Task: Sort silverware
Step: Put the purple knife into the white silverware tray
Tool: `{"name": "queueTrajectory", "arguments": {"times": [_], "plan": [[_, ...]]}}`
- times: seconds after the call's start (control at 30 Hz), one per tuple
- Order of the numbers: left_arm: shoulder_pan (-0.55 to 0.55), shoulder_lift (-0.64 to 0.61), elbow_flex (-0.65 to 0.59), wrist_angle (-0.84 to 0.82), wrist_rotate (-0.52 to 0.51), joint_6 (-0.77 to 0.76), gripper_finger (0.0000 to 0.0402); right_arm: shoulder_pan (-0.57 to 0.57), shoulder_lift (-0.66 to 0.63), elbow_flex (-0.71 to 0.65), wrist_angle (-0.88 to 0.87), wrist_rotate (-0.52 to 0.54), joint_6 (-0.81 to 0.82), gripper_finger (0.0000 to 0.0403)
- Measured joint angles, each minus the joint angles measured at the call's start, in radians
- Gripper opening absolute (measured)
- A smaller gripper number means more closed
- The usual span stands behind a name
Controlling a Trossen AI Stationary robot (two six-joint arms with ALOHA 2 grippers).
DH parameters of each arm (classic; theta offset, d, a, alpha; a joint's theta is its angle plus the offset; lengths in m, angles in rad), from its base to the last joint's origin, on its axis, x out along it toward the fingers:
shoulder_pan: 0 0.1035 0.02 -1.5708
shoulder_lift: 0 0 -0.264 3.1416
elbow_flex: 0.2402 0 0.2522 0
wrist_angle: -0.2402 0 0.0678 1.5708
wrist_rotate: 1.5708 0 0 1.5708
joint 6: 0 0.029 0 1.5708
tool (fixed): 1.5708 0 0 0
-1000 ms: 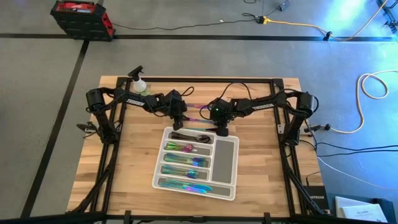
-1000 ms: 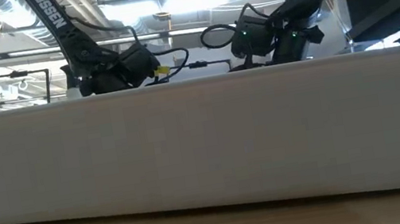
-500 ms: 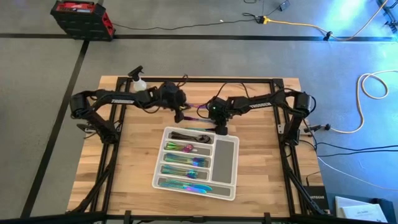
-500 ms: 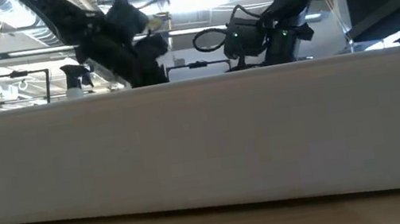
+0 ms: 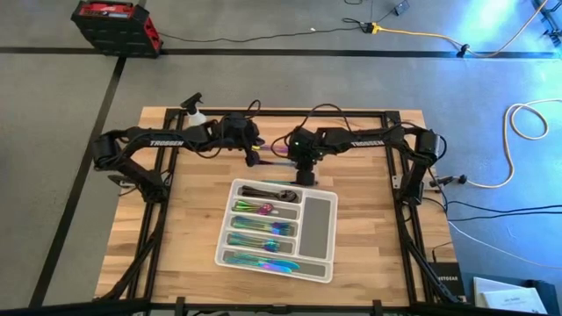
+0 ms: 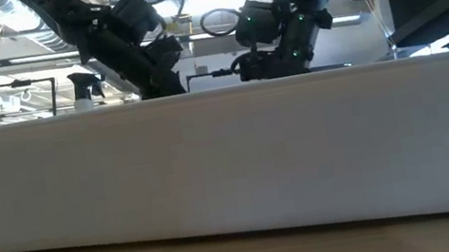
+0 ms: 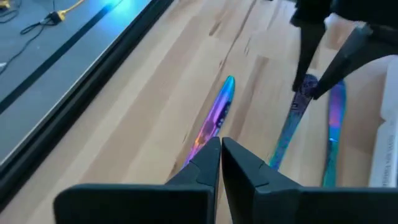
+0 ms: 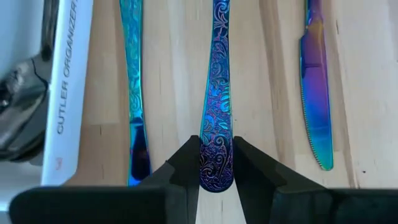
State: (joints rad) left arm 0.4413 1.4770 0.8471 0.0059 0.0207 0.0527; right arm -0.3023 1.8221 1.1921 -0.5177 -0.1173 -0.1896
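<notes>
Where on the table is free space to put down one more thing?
Bare wood lies left and right of the cutlery organizer and along the near table edge. The strip beyond it is crowded: loose silverware, left gripper, right gripper.

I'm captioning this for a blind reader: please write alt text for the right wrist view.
The right gripper is shut on the ornate handle of an iridescent utensil lying on the wooden table. A second iridescent piece and a knife lie either side; the white tray edges the frame.
</notes>
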Motion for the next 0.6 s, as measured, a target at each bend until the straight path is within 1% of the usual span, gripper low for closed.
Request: {"name": "queueTrajectory", "arguments": {"times": [0.07, 0.17, 0.23, 0.33, 0.47, 0.6], "plan": [[-0.001, -0.023, 0.000, 0.002, 0.010, -0.009, 0.0000, 0.000, 0.000, 0.013, -0.018, -0.002, 0.005, 0.0067], [-0.002, -0.074, 0.001, 0.000, 0.090, -0.069, 0.0000, 0.000, -0.002, 0.019, -0.027, -0.005, 0.006, 0.0067], [-0.008, -0.102, 0.003, -0.032, 0.137, -0.140, 0.0000, 0.000, -0.002, 0.019, -0.034, -0.006, 0.007, 0.0067], [-0.023, -0.128, 0.002, -0.119, 0.162, -0.313, 0.0007, 0.000, -0.002, 0.019, -0.043, 0.002, 0.009, 0.0067], [-0.039, -0.131, 0.002, -0.170, 0.269, -0.449, 0.0047, 0.000, -0.002, 0.019, -0.042, 0.002, 0.023, 0.0065], [-0.090, -0.129, 0.002, -0.166, 0.305, -0.596, 0.0108, 0.000, -0.004, 0.020, -0.041, 0.002, 0.029, 0.0065]]}}
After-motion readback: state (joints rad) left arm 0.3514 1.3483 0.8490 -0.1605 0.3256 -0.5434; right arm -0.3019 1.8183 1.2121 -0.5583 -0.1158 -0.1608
